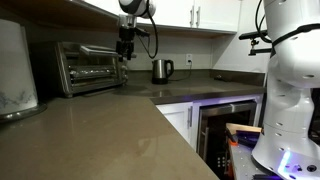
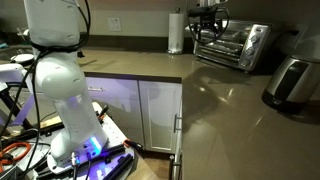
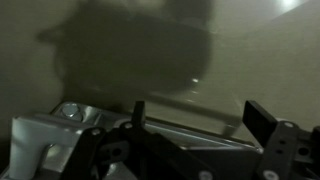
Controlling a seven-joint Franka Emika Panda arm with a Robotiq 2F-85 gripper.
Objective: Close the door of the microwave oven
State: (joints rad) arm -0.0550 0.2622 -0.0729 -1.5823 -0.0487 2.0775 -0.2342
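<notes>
Well, the biggest thing I see is the long brown-grey stone countertop (image 1: 110,130), running round a corner in both exterior views, with white cabinet fronts (image 2: 150,110) under it. Off the counter stands a bulky white rounded machine body (image 1: 290,80) strung with dark cables, and it blocks much of an exterior view (image 2: 55,70). At the counter's far end sits a large white roll of paper towels (image 1: 14,70). Just beside it is the boxy silver microwave oven (image 1: 90,68), set against the back wall. Its door (image 1: 85,70), a wide silver flap with a dark glass window, seems to stand upright against the front. At this size I cannot tell whether it is fully latched. Below the counter is a dark glass-fronted cabinet door (image 1: 225,125). A small steel kettle (image 1: 162,70) stands well apart from the oven, and the white paper towel roll (image 2: 176,32) stands upright near the wall. My black gripper (image 1: 126,50) hangs at the oven's knob end, about level with its top, and I cannot make out contact. In the dim wrist view the fingers (image 3: 262,120) stand spread with nothing between them, over shadowed countertop.
</notes>
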